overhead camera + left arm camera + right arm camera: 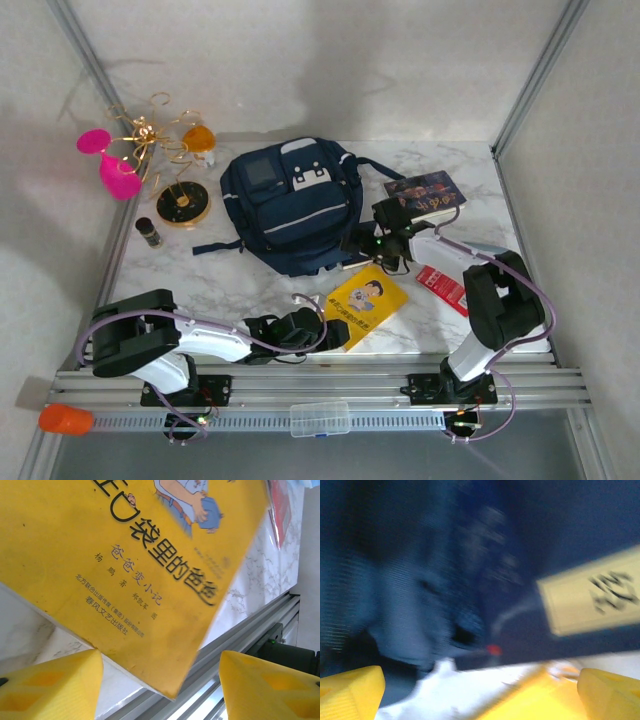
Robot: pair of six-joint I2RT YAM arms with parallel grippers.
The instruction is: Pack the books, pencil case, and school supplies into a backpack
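White walls [300, 60], marble table [190, 275]

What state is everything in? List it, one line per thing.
Large navy fabric backpack: lying front up, zip state unclear.
Yellow cartoon-cover paperback: closed, flat on marble table, unheld.
Dark glossy picture paperback: closed, lying flat.
Small flat red packet: flat on table.
Left gripper: open, empty.
Right gripper: open, empty.

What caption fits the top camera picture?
Open left gripper by the yellow book, open right gripper beside the navy backpack.

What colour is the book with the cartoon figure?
The book is yellow with black print; left wrist view shows it best.
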